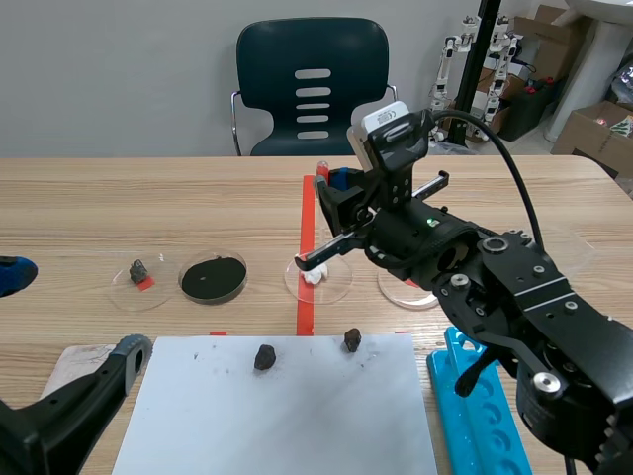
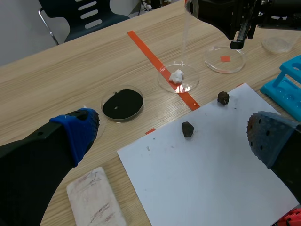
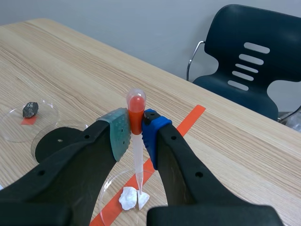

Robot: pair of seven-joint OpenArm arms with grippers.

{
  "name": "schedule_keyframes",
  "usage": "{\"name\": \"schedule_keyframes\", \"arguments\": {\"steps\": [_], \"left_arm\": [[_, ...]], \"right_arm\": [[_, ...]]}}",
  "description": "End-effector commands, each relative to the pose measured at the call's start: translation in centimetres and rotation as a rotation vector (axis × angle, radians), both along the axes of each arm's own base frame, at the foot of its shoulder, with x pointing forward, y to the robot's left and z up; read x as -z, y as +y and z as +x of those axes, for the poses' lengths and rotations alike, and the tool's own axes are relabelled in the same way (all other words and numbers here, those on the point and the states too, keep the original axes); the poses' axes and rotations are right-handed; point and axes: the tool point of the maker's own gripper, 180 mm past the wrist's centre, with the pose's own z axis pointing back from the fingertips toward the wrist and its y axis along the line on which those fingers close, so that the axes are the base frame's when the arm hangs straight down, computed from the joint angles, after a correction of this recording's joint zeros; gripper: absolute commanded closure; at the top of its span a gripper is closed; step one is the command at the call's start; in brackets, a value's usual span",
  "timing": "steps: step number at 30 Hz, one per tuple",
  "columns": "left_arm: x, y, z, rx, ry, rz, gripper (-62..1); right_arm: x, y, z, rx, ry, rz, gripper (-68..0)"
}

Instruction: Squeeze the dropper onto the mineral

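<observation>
On the table [image 1: 148, 198], just past the middle, a clear dish [image 1: 341, 288] sits on the orange-red tape line [image 1: 307, 213] and holds the white mineral [image 3: 130, 198], a small crumbly lump. The right gripper [image 3: 136, 134] hangs above this dish with its fingers pressed onto the dropper [image 3: 137, 162], pinching it just below the top of its orange-red bulb. The clear stem points straight down, with its tip right at the mineral; whether the two touch cannot be made out. The left gripper [image 2: 174, 141] is raised high at the near left side of the table with its fingers spread wide and nothing between them, to the left of a white sheet [image 1: 297, 416]. Two small dark stones [image 1: 264, 357] lie on the far part of that sheet, well apart from each other. To the left of the mineral's dish are a dish of black powder [image 1: 213, 278] and, farther left, a dish with a dark stone [image 1: 138, 270]. A blue rack [image 1: 475, 416] lies beside the sheet on the right.
</observation>
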Motion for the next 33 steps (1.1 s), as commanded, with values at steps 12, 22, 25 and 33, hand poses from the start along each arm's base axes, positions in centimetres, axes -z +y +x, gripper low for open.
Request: {"name": "schedule_keyframes", "arguments": {"steps": [12, 22, 25, 33], "left_arm": [[-0.43, 0.08, 0.18, -0.004, -0.016, -0.008, -62.3], [-0.43, 0.08, 0.18, -0.004, -0.016, -0.008, -62.3], [-0.43, 0.08, 0.18, -0.004, -0.016, -0.008, -62.3], [-0.43, 0.08, 0.18, -0.004, -0.016, -0.008, -62.3]], "right_arm": [[-1.66, -0.09, 0.75, 0.002, -0.049, 0.017, -4.7], [-1.66, -0.1, 0.75, 0.003, -0.05, 0.017, -0.6], [-1.66, -0.1, 0.75, 0.003, -0.049, 0.017, -0.6], [-1.66, -0.14, 0.78, 0.006, -0.05, 0.016, -0.6]]}}
